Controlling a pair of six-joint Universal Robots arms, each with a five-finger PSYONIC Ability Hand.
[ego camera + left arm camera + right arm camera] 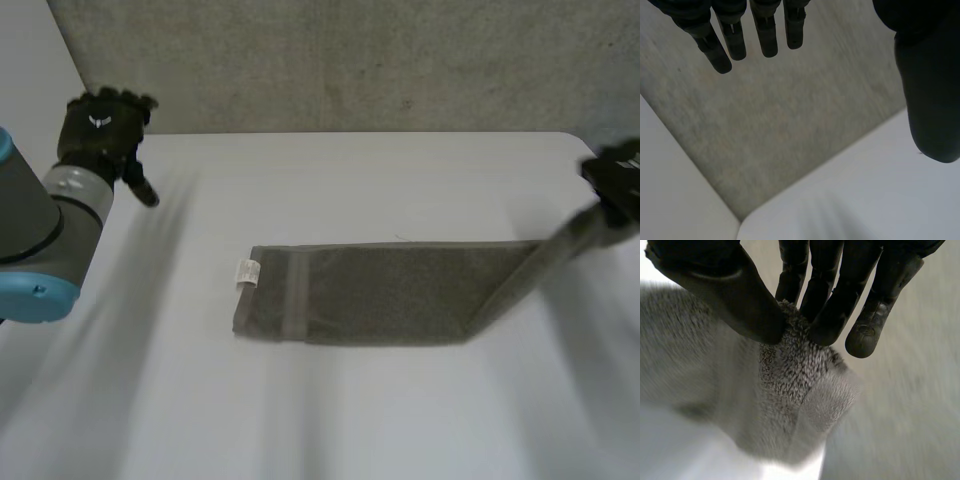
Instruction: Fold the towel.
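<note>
The right hand [735, 295] pinches a nubbly terry corner of the towel [790, 375], plain at the wrist. Overhead, the grey band lies mid worktop [350, 420], that end seemingly lifted rightward. The left hand [100, 130], over the far-left corner, has straight, empty fingers.

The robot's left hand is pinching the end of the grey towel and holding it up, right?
No, it is the right hand pinching the end of the towel and holding it up; the right wrist view shows that. The left hand is open.
</note>
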